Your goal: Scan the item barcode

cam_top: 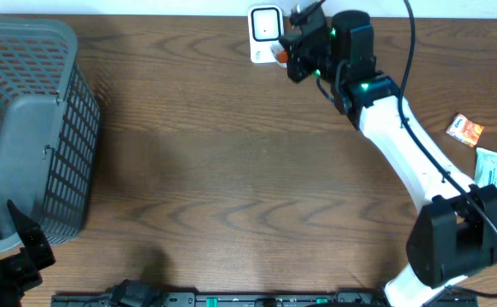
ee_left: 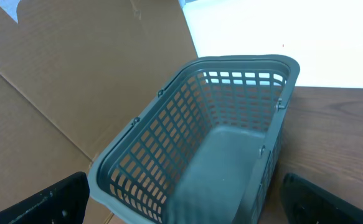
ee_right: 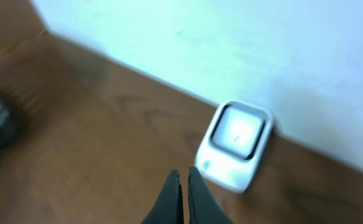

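One scanner (cam_top: 265, 27), one basket (cam_top: 71, 145), three packets (cam_top: 465, 130) (cam_top: 492, 165)

Right arm (cam_top: 401, 145): reached far out. The white link runs on a diagonal from the black joint housing near the base up to the black wrist. Green lights are lit on the wrist section.

Right gripper (cam_top: 294, 44): at the far end of the reach, turned slightly to its own left. In the wrist view its fingers (ee_right: 170, 196) are dark and tapered, pressed flat together with only a hairline seam between them.

Left arm (cam_top: 1, 264): pulled back, only dark parts showing at the near edge of the overhead view.

Left gripper (ee_left: 185, 186): jaws spread wide, one dark finger in each lower corner of its wrist view.
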